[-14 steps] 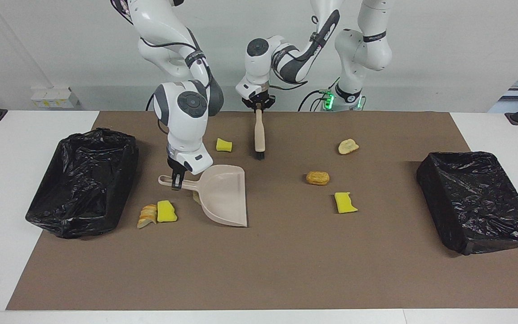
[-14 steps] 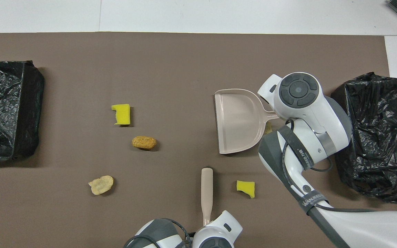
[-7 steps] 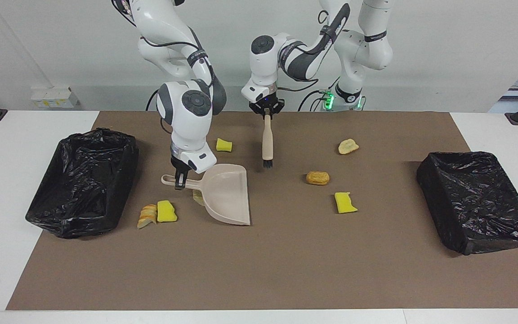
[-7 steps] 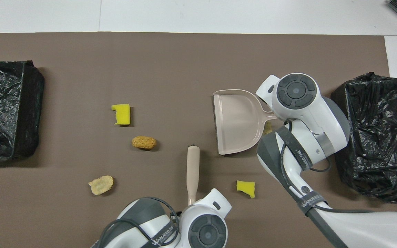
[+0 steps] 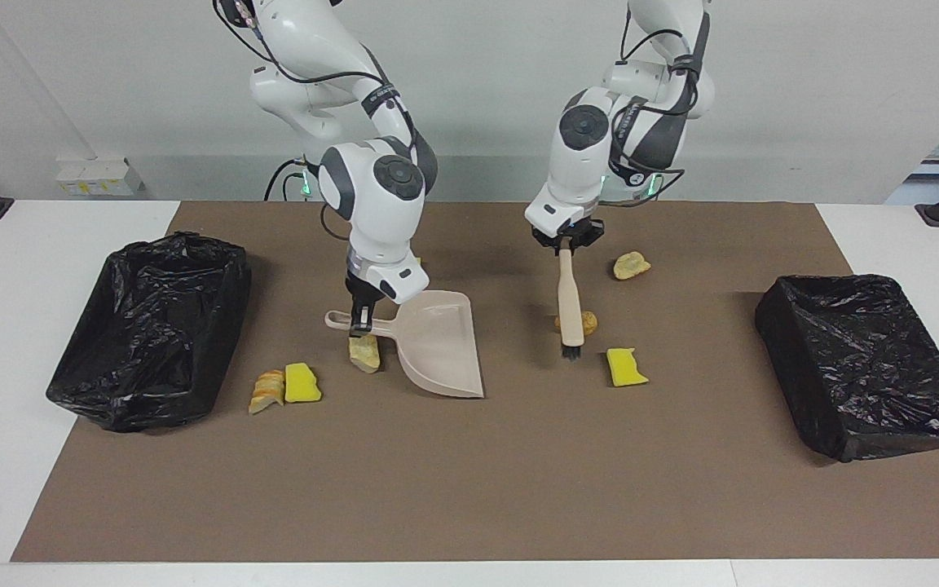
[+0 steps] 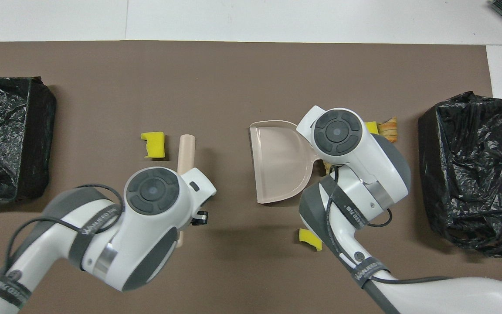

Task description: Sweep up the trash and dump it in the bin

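The right tool (image 5: 360,319) is clamping the dustpan (image 5: 439,345) handle, lip tilted down to catch scraps, while the left tool (image 5: 566,244) is gripping the hand brush (image 5: 570,306), bristles hanging beside the yellow sponge chunk (image 5: 625,367) for sweeping.

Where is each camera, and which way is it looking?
Facing view: high across the table, looking at both robots; whole arms show, left gripper holding the brush.
Overhead view: high above the robots' end, looking down and forward; arms enter from below.
Both show the dustpan, held by the right gripper.
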Robot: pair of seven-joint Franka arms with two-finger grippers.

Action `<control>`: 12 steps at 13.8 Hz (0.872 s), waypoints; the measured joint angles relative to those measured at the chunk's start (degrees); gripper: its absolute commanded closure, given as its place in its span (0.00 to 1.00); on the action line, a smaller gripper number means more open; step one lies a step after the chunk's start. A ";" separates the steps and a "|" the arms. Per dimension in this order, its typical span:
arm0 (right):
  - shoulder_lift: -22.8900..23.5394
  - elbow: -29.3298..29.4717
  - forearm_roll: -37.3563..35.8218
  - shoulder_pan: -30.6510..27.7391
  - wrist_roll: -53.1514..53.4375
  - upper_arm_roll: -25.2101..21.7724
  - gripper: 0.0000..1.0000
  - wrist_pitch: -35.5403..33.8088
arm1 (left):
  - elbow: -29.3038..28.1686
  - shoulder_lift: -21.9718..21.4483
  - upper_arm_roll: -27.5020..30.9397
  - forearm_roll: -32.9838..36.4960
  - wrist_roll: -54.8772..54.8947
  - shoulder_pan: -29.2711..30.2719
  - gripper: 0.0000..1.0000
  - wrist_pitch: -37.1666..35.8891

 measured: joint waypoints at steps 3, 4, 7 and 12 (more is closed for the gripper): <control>1.07 0.01 0.00 3.19 5.21 -0.02 1.00 0.03 | 0.05 -1.69 -0.02 0.07 3.86 5.63 1.00 -7.87; 1.30 0.12 0.00 3.94 6.24 -0.02 1.00 0.06 | -0.85 -2.57 -0.06 0.16 3.86 7.14 1.00 -10.73; 1.55 0.65 0.77 5.83 8.59 0.01 1.00 0.05 | -6.65 -7.21 -0.08 0.32 3.53 10.97 1.00 -13.65; 1.81 0.65 0.90 6.57 9.67 -0.01 1.00 0.06 | -18.58 -17.43 -0.21 0.35 -4.50 13.95 1.00 -13.99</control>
